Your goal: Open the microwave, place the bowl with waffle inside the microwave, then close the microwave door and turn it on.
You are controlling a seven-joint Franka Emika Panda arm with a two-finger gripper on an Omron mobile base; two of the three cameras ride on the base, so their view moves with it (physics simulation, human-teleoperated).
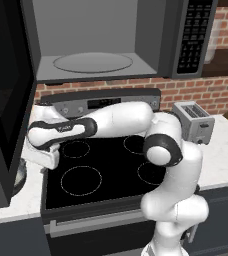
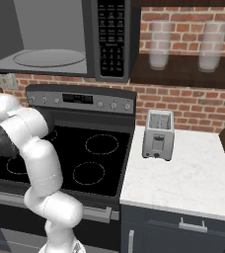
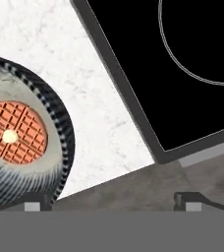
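Microwave [image 1: 101,45] fills the upper frame in the left base view, door [image 1: 6,100] swung wide at far left, glass turntable [image 1: 92,62] bare. Gripper [image 3: 113,202] sits at the bottom of the hand view, tips far apart, nothing btwn them. Bowl [image 3: 45,162] is at left of the hand view on the white counter [image 3: 99,98], waffle [image 3: 14,137] inside it. Stove [image 3: 182,74] at upper right.

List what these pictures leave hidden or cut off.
- Bowl: cut by the hand view's left edge; in the left base view the microwave door covers nearly all of it.
- Microwave: its top is cut off in both base views.
- Keypad: labels too small to read.
- Gripper: fingers barely visible.
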